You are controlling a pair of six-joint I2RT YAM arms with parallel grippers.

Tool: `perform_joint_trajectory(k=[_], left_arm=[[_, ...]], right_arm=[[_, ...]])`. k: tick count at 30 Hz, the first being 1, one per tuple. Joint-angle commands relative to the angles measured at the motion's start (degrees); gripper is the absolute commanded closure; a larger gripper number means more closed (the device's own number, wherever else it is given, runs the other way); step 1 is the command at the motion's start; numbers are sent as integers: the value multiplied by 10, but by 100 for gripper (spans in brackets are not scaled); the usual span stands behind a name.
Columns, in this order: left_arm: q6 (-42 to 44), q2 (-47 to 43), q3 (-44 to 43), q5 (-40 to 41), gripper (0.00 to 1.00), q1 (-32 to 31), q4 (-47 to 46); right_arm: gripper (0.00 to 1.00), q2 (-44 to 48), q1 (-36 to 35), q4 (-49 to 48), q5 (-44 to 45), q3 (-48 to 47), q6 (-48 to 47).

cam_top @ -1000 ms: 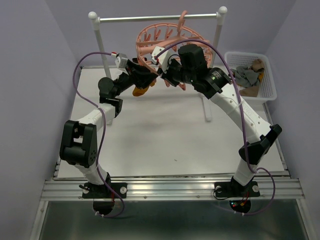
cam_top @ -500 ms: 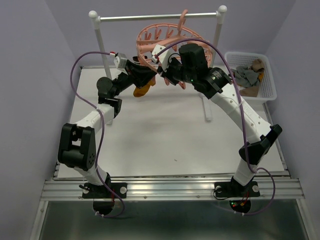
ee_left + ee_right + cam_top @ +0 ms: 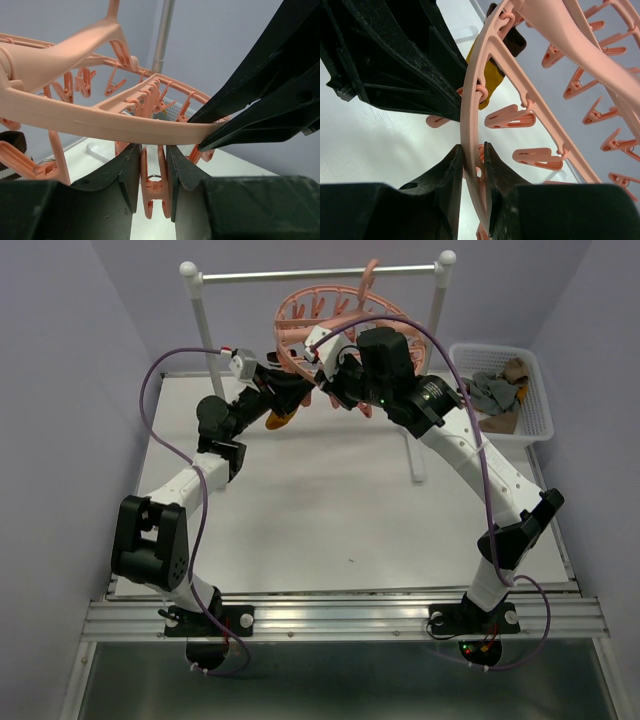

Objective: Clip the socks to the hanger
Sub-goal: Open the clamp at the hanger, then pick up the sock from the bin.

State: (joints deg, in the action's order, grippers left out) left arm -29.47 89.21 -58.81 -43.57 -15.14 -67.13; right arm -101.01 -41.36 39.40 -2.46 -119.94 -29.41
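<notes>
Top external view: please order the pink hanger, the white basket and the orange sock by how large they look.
1. hanger, though it hangs nearer the camera
2. basket
3. orange sock, partly hidden by the left arm

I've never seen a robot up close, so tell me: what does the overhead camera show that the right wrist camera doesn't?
Only overhead: the white mesh basket holding grey and brown fabric socks, and the metal top rail. Only right wrist: the right gripper seen closed on the ring of the salmon-pink plastic round hanger. Both: that hanger and a mustard fabric sock.
</notes>
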Motion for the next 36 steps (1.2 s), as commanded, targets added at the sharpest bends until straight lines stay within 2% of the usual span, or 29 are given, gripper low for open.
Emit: perform_joint_trajectory(k=[1, 3, 6, 7, 9, 11, 13, 18, 21, 24, 25, 27, 29, 31, 33, 36], left_arm=[[40, -51, 20, 39, 100, -25, 0], [61, -56, 26, 53, 100, -34, 16], [95, -69, 33, 109, 100, -56, 68], [103, -76, 35, 120, 100, -62, 94], [119, -81, 38, 161, 100, -81, 117], [122, -87, 42, 178, 100, -95, 134], [118, -91, 48, 196, 100, -99, 143], [107, -94, 55, 204, 100, -104, 147], [107, -93, 54, 216, 100, -111, 153], [110, -90, 50, 238, 100, -119, 161], [110, -89, 49, 238, 100, -121, 162], [109, -87, 45, 245, 100, -125, 165], [108, -84, 41, 249, 100, -129, 167], [108, -80, 35, 251, 100, -134, 169], [108, -80, 30, 259, 100, -137, 172], [108, -81, 27, 280, 100, -139, 179]], right_arm=[[84, 19, 3, -25, 88, 1, 48], [80, 22, 3, -25, 96, 6, 65], [59, 34, 3, -25, 108, 21, 86], [48, 39, 3, -26, 107, 35, 90], [34, 57, 3, -26, 101, 51, 110], [11, 84, 3, -27, 90, 78, 136], [0, 104, 3, -29, 77, 97, 155], [0, 174, 3, -44, 87, 155, 214], [0, 214, 3, -49, 159, 178, 258], [0, 252, 3, -49, 265, 204, 301], [0, 261, 3, -49, 326, 212, 319], [0, 278, 22, -49, 374, 229, 344], [0, 285, 114, -49, 361, 242, 361], [0, 282, 206, -49, 272, 250, 394], [0, 264, 308, -45, 239, 259, 400], [0, 194, 391, -31, 226, 231, 421]])
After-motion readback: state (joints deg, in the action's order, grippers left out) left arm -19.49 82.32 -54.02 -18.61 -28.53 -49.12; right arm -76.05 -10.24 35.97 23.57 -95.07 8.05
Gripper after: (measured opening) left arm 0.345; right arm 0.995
